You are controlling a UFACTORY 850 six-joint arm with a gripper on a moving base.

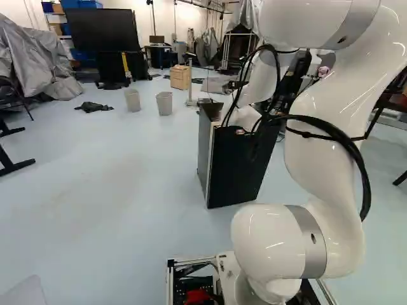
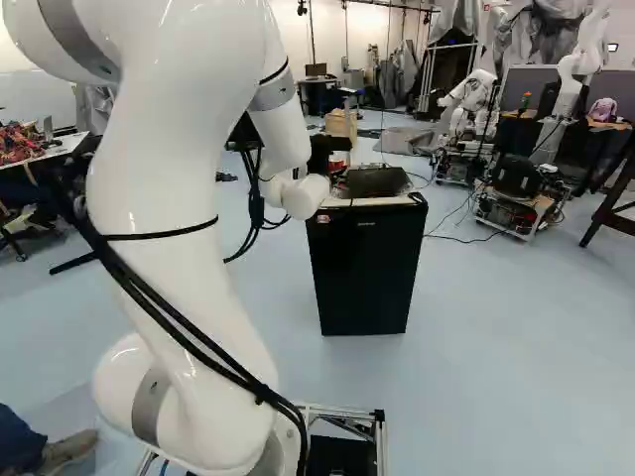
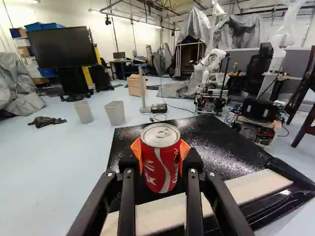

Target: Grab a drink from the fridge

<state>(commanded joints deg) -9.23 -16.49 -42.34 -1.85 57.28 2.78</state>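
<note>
Gripper (image 3: 160,155) is positioned over the black fridge (image 2: 362,268), contents concealed; two grey bins (image 3: 115,114) stand well beyond, contents not determinable. Clamped upright between its pads, above the fridge, is a red can (image 3: 161,169), judged stiff but dentable, smooth, weighty if full; mid-body is the proper hold.

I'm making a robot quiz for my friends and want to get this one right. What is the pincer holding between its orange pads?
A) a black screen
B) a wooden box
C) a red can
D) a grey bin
C: the wrist view shows the red can in the pincer, with one of its orange pads against each side.
</note>
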